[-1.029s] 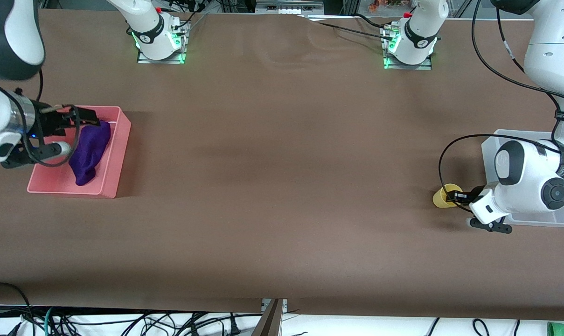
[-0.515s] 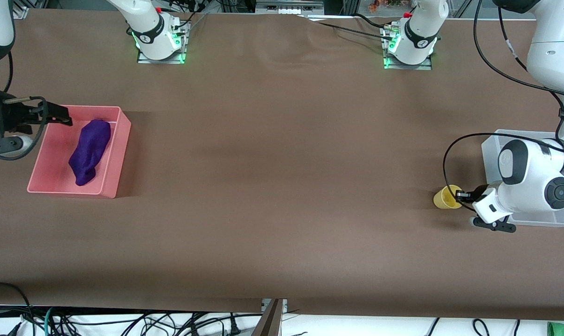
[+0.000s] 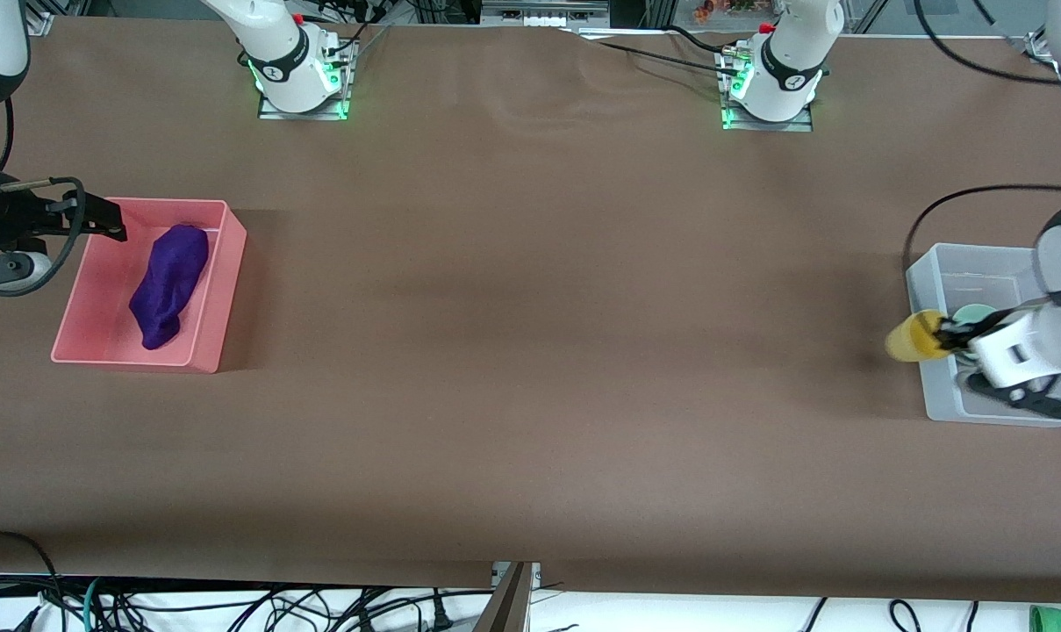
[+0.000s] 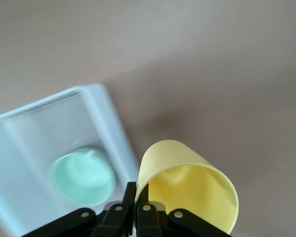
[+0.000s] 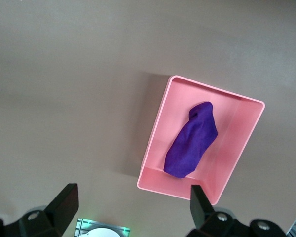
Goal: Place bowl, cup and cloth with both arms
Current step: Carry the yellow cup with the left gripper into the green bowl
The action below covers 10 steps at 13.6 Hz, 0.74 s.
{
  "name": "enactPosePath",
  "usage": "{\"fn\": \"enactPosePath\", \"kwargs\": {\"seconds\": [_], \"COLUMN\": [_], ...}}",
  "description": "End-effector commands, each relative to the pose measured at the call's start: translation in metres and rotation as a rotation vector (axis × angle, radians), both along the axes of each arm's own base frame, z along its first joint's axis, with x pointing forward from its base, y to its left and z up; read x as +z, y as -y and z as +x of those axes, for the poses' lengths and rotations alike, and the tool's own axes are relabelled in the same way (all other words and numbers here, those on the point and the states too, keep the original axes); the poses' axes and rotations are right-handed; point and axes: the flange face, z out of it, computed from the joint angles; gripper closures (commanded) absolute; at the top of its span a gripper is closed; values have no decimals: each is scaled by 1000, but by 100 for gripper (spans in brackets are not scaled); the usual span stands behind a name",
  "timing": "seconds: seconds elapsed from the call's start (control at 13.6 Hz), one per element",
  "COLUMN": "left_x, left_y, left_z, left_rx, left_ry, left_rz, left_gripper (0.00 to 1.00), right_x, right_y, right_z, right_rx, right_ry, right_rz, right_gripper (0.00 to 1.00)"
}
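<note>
My left gripper (image 3: 944, 334) is shut on the wall of the yellow cup (image 3: 909, 339) and holds it tilted in the air over the rim of the clear bin (image 3: 921, 283). In the left wrist view the fingers (image 4: 130, 196) pinch the cup (image 4: 187, 190) at its rim. The mint-green bowl (image 3: 974, 312) sits in the clear bin and also shows in the left wrist view (image 4: 83, 177). The purple cloth (image 3: 168, 283) lies in the pink bin (image 3: 225, 298). My right gripper (image 3: 114, 225) is open and empty, up over the pink bin's outer end; its view shows the cloth (image 5: 192, 140) below.
The two arm bases (image 3: 300, 75) (image 3: 771, 83) stand along the table's edge farthest from the front camera. The pink bin is at the right arm's end, the clear bin at the left arm's end. Brown table (image 3: 530, 333) lies between them.
My left gripper has lifted the yellow cup off the table and carried it to the clear bin's rim. My right gripper has drawn back from the cloth toward the pink bin's outer end.
</note>
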Motion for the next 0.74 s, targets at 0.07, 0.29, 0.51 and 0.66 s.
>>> {"fn": "enactPosePath", "kwargs": {"seconds": [0.07,0.29,0.51,0.66], "left_x": [-25,-76,-108,-110], "left_y": [-92,-146,-154,-155], "left_z": [-18,-31,-54,-53], "left_rx": [-149,-165,-97,-70], "left_ry": [-20,38,15,26], "left_rz": [64,31,-60,-85], "left_gripper": [100,100,100,19], "right_x": [6,11,2,1], "right_y": [-9,-7,-3,3], "right_z": [-3,-7,-19,-20], "right_rx": [-71,-77,-97,-112], "right_ry": [10,10,-43,-40], "right_rz": [-14,-12,-35,-22], "right_gripper": [0,0,0,0]}}
